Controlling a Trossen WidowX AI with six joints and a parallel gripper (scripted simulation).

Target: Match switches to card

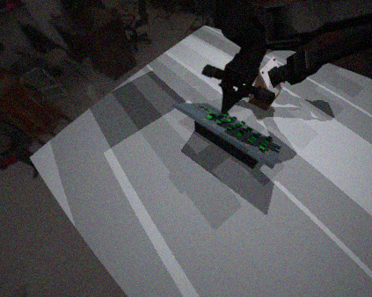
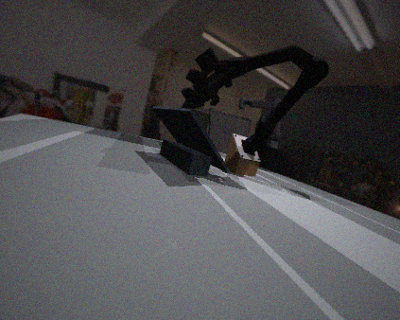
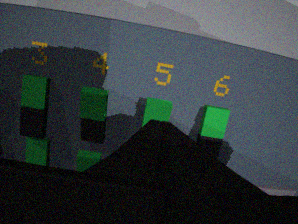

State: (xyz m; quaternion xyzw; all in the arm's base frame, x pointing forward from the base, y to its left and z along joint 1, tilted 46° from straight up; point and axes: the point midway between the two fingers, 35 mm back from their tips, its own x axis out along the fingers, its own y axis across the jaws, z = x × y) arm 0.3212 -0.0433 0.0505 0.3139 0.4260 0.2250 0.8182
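Table (image 1: 234, 246): striped grey top, with the panel (image 1: 194, 112) sitting toward its far side on a dark base block (image 2: 185, 157). The panel face is tilted, as the side view shows, so a press has to come square to the slope, not straight down.

Arm (image 2: 289, 85): reaches over the panel from behind. Gripper (image 1: 227, 105) is over the panel's left end as the top view has it, fingers shut with nothing between them; good, the closed tip serves as one blunt poker.

Switches: the wrist view shows columns numbered up to 5 and 6. Switch 5 (image 3: 157, 110) and switch 6 (image 3: 214, 123) show green faces; the dark gripper body fills the lower frame and hides the near row. Whether the tip is touching a switch, cannot tell.

Card (image 1: 269, 70): not made out in these views; its squares cannot be read here.

Judgement for the step in hand: centre the tip on the raised half only, press short, lift straight back along the same line.

Room: neighbouring switches stand close, so sideways drift risks a wrong flip. Open space is above the panel; the arm's mounting block crowds the far side
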